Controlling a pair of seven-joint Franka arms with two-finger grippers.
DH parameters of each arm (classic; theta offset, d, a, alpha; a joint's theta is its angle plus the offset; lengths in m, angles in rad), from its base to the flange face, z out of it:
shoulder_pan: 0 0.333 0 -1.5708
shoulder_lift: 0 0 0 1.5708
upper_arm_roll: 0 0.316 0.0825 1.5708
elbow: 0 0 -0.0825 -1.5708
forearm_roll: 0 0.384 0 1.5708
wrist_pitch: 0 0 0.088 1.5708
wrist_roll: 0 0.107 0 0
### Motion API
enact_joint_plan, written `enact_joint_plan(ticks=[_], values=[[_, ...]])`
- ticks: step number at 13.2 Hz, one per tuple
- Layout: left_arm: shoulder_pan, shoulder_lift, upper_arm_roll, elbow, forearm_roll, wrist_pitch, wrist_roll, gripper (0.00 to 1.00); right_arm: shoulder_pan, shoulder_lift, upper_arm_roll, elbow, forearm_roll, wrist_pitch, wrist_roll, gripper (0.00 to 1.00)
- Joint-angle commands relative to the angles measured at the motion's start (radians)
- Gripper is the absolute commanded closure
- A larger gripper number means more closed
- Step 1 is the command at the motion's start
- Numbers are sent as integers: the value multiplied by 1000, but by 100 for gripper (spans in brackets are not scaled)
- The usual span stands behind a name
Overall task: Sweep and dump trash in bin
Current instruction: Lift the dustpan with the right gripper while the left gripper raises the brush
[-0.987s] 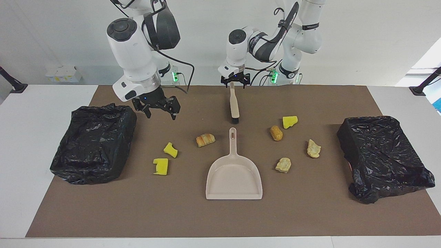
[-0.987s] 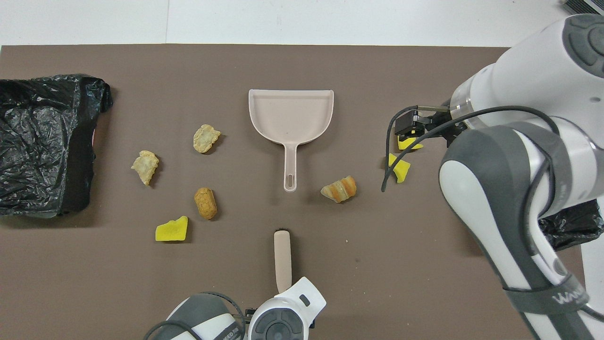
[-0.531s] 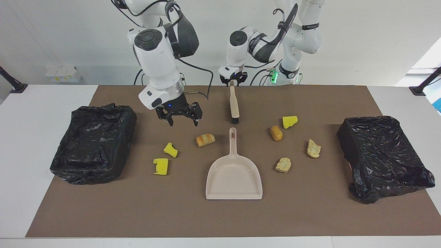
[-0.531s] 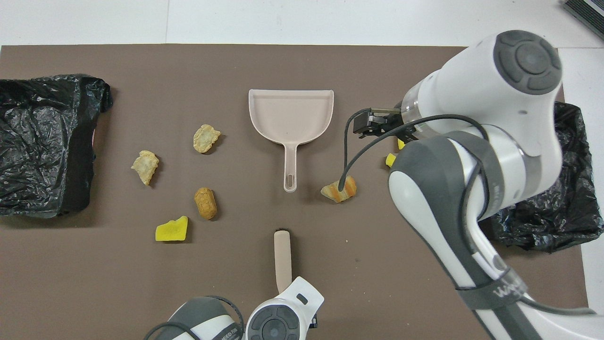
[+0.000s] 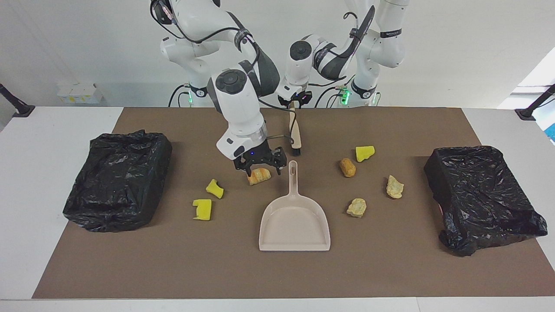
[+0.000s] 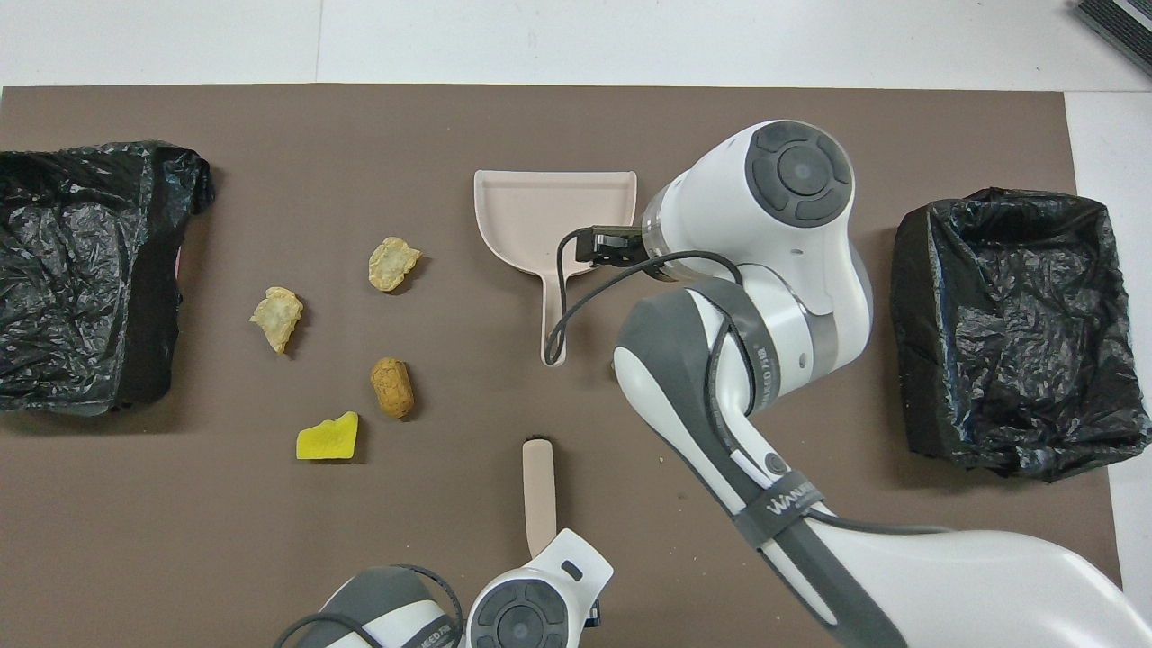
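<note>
Beside the dustpan handle: right end effector (image 5: pixel 259 167) hangs high near one bread-like piece (image 5: pixel 259 175), fingers spread wide, gripping nothing.
Dustpan (image 5: pixel 295 248): flat on the counter's brown mat (image 5: pixel 173 268), mouth away from the robots.
Brush (image 5: pixel 295 134): nearer the robots than the dustpan, in line with its handle; left end effector (image 5: pixel 295 97) is part open at the handle's top end.
Trash, right arm's end: two yellow sponge chunks (image 5: pixel 214 188) (image 5: pixel 202 209) beside the dustpan.
Trash, left arm's end: a yellow chunk (image 5: pixel 365 153), an orange-brown piece (image 5: pixel 347 167) and two beige lumps (image 5: pixel 395 186) (image 5: pixel 356 207).
Bins: two black-lined bins (image 5: pixel 119 180) (image 5: pixel 481 197), one at each end, well apart from the dustpan.
Handling, judged: scraps are light; sponge is soft and springy, beige lumps may crumble, bread pieces may roll.
Hold, judged: push scraps with bristles rather than pinching; grip the dustpan by its stiff handle.
</note>
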Motion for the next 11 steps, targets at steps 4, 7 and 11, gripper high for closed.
enact_joint_plan(ticks=[4, 7, 11], values=[[-11, -6, 15, -23, -21, 18, 55, 92, 126, 126, -1, 11, 17, 167, 149, 0], [-8, 0, 20, -9, -21, 16, 104, 100, 141, 143, -3, 2, -34, 190, 138, 7], [21, -6, 26, 9, -19, -19, 158, 100, 140, 123, -4, -53, -83, 176, 137, 28]])
